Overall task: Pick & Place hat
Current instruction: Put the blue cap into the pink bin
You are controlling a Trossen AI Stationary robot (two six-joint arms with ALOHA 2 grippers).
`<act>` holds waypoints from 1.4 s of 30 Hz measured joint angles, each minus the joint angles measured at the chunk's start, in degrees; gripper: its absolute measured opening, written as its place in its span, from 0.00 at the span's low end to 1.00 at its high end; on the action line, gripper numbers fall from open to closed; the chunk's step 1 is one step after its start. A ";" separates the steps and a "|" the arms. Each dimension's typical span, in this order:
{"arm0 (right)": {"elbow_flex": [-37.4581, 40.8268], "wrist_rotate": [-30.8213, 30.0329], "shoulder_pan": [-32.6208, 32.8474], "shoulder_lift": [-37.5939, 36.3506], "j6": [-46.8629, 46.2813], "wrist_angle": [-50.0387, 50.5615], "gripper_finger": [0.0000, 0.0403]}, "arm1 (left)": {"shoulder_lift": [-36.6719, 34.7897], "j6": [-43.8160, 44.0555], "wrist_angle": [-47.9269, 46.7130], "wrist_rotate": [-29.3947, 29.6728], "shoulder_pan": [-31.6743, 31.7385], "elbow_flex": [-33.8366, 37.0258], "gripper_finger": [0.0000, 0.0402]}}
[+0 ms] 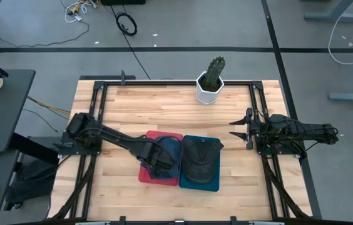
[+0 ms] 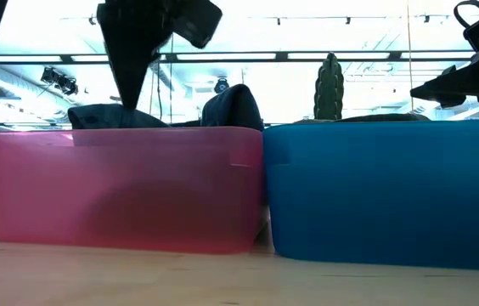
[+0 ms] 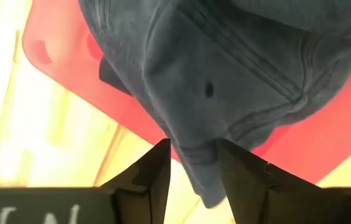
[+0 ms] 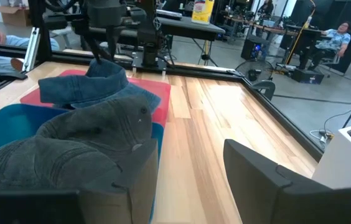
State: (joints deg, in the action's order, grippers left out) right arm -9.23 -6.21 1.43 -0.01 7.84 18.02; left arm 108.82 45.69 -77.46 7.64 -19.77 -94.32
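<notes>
A dark blue hat (image 1: 169, 152) lies in the red bin (image 1: 148, 175); in the low view its crown (image 2: 233, 106) shows above the bin's rim. A dark grey hat (image 1: 200, 159) fills the blue bin (image 1: 189, 182) beside it. My left gripper (image 1: 158, 159) reaches down over the red bin and is closing on the blue hat (image 3: 225, 74). My right gripper (image 1: 239, 128) hovers open at the table's right side, level, pointing toward both bins (image 4: 188, 146). My left gripper has the blue hat's edge (image 3: 194, 152) between its two fingers (image 3: 157, 171), not yet pinched. It comes from above, pointing down. The cloth lies low under the fingers, while the rest of the hat lies in the red bin.
A white pot with a cactus (image 1: 211, 87) stands at the table's far edge. Bare wood (image 1: 133, 109) lies between the bins and the far edge and to the right of the blue bin. A black frame rail (image 1: 258, 150) runs along the table's sides. People sit in the room beyond.
</notes>
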 joint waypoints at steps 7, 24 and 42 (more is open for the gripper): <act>0.00 -0.01 0.00 0.00 0.01 -0.01 0.47 | -0.55 3.27 3.46 -0.70 -2.79 0.00 0.28; 0.00 -0.01 0.00 0.00 0.00 -0.04 0.47 | -1.68 0.43 5.02 -1.88 -1.55 0.09 0.01; 0.00 0.01 0.00 0.00 0.02 -0.04 0.47 | -2.95 2.66 16.90 -6.00 0.39 12.28 0.00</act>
State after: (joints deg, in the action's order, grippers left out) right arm -9.23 -6.20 1.43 -0.01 7.86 17.98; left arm 105.86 48.36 -60.56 1.63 -19.38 -82.05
